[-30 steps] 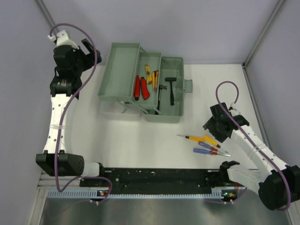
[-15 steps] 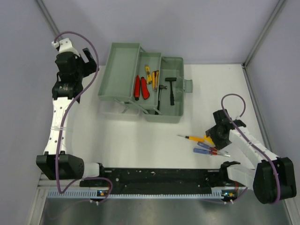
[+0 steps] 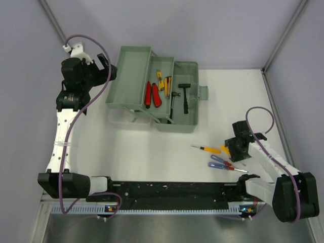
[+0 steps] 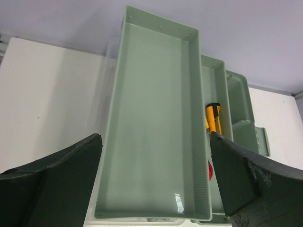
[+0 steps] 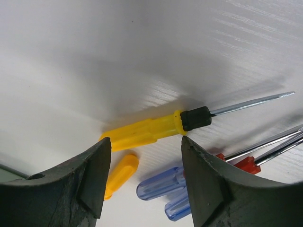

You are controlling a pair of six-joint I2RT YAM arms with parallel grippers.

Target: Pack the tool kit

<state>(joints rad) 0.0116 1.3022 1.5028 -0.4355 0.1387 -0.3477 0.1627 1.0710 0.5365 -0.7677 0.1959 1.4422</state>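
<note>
Top external view: the green toolbox (image 3: 177,125) stands open at the far middle of the bench (image 3: 142,149), with its trays fanned out to the left. The upper tray (image 3: 129,76) is bare inside. The tray beside it holds red pliers (image 3: 152,94) and some yellow-handled tools (image 3: 165,83). Two small hammers (image 3: 185,98) lie in the bottom of the box.

The left pincer (image 3: 104,68) hangs just off the far left side of the upper tray. Its jaws are spread wide and hold nothing. In the left wrist view the two dark fingers (image 4: 57,175) frame the long bare tray, and a yellow tool (image 4: 213,118) shows in the tray beyond it.

The right pincer (image 3: 234,149) is down at the bench on the right, well apart from the toolbox and over the loose screwdrivers. In the right wrist view its jaws stand part-open. A yellow screwdriver (image 5: 142,132) with a black collar lies flat on the bench in the gap between the fingers (image 5: 208,175). It is not gripped, and I cannot tell whether a finger touches it. A second yellow handle (image 5: 120,172) and two blue screwdrivers (image 5: 161,185) lie just beside it.
</note>
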